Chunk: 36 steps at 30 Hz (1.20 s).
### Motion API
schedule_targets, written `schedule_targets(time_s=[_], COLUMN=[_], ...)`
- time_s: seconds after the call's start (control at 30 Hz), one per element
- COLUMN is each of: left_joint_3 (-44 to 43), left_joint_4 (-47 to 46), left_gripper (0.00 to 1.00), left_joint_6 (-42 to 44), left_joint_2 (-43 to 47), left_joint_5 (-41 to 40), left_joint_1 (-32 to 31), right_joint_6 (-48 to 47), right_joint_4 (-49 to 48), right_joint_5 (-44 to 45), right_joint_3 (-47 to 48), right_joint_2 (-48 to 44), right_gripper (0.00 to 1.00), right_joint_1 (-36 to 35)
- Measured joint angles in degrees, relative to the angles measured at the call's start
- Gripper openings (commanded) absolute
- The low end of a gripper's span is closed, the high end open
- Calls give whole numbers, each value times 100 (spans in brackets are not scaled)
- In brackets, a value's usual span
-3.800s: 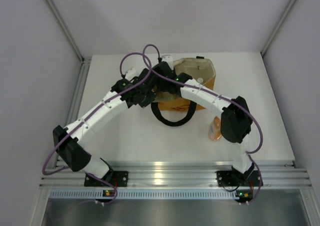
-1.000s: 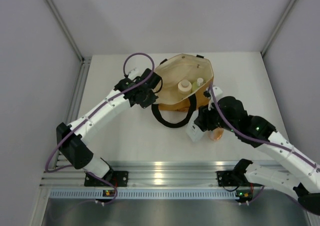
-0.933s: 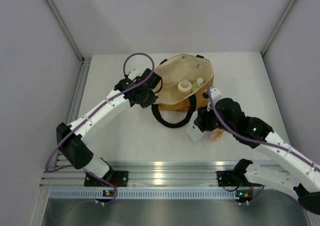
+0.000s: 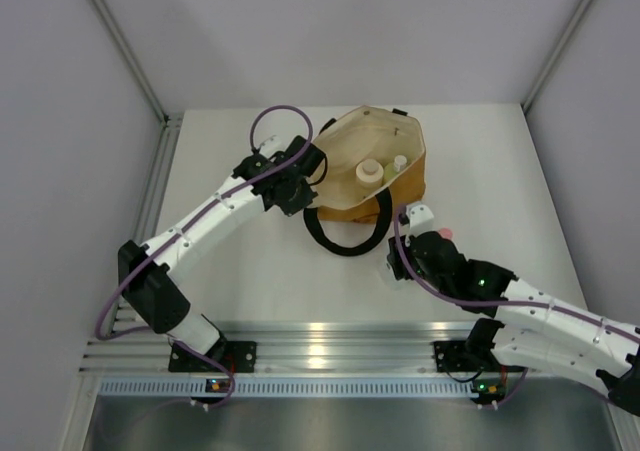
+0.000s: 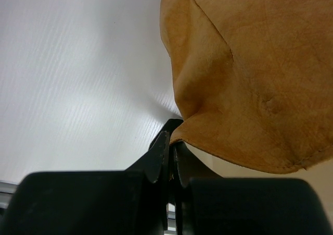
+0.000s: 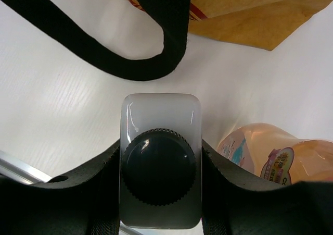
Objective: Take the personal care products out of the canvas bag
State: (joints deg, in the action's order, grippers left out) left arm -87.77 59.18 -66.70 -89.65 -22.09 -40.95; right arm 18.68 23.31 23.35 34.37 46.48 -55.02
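Note:
The mustard-tan canvas bag [image 4: 410,176] lies open at the table's back; a cream bottle [image 4: 369,172] and a yellow-green bottle with white cap [image 4: 399,162] stand inside. My left gripper [image 4: 303,178] is shut on the bag's left rim [image 5: 179,133], and the bag's tan side [image 5: 250,78] fills the right part of the left wrist view. My right gripper [image 4: 397,267] is shut on the white bottle with dark cap [image 6: 160,164], upright over the table in front of the bag. The orange bottle [image 6: 263,151] lies just right of it; its pink cap [image 4: 444,234] peeks past my right arm.
The bag's black loop handle [image 4: 345,241] lies on the table in front of the bag, also in the right wrist view [image 6: 156,52], just beyond the white bottle. The aluminium rail [image 4: 330,346] runs along the near edge.
My right arm came out of the bag with the white bottle and moved it toward the near edge, beside the orange bottle. My left gripper still holds the bag's rim.

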Motion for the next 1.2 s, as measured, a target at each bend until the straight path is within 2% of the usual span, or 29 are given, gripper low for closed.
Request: schedule_targets(time_s=[0.03,0.13,0.2,0.3,0.33,0.4,0.47,0.9,1.2], left_joint_3=[0,0,0,0,0,0,0,-94,-96], left_joint_4=[0,0,0,0,0,0,0,9,7], left_gripper=[0,0,0,0,0,0,0,0,0], left_joint_6=[11,35,42,42,44,44,44,39,37], left_joint_2=[-2,-2,-4,-15,-22,-26,-26,-96,-205], left_joint_5=[4,15,15,15,15,17,17,173,293], left_joint_1=[0,0,0,0,0,0,0,11,11], right_joint_6=[11,44,46,70,74,103,92,-153,317], right_joint_4=[2,0,-9,-83,-98,-125,-111,9,619], right_joint_5=[-2,-7,-11,-28,-28,-26,-33,345,612], right_joint_3=[0,2,20,35,63,164,306,2177,4044], right_joint_2=[2,22,63,111,111,114,114,103,1840], right_gripper=[29,48,52,63,75,89,96,99,99], right_joint_1=[0,0,0,0,-2,-4,-9,-9,48])
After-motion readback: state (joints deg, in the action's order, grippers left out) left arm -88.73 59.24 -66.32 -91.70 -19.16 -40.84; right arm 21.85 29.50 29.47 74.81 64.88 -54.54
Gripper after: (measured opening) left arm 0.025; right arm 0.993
